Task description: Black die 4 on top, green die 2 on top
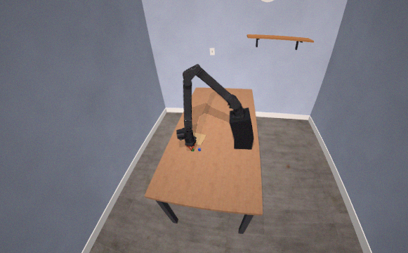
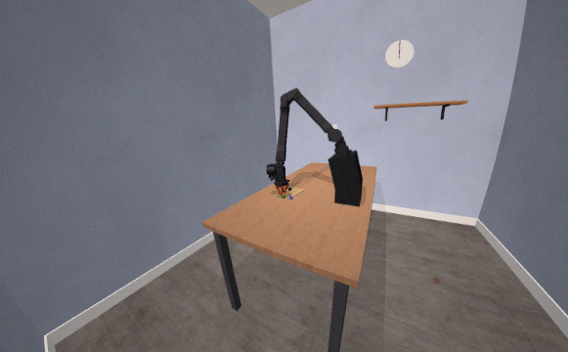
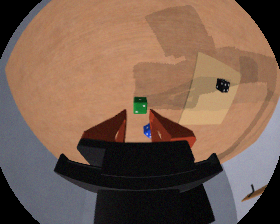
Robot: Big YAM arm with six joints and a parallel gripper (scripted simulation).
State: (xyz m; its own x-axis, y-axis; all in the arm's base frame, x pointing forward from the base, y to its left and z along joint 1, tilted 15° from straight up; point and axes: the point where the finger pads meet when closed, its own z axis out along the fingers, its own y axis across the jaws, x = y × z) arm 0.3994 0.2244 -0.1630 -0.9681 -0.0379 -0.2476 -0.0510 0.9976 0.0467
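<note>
The green die [image 1: 193,150] [image 2: 284,197] [image 3: 140,105] lies on the table, off the mat. In the wrist view its large face shows two pips and its narrow, darker face one. My gripper [image 1: 192,149] [image 2: 282,194] [image 3: 138,113] is partly open and empty, pointing down, its fingertips close to the green die. The blue die [image 1: 199,150] [image 2: 291,198] [image 3: 147,131] is on the table beside it, partly hidden by the right finger in the wrist view. The black die [image 2: 289,189] [image 3: 222,85] lies on the yellowish mat [image 1: 201,138] [image 2: 297,192] [image 3: 203,67], showing several pips; its top number is hard to read.
The wooden table [image 1: 214,176] [image 2: 288,220] [image 3: 66,65] carries the arm's black base [image 1: 242,131] [image 2: 347,181] on the far side of the mat from the gripper. The arm's shadow crosses the mat. The nearest table edge is to the left of the gripper in the top view.
</note>
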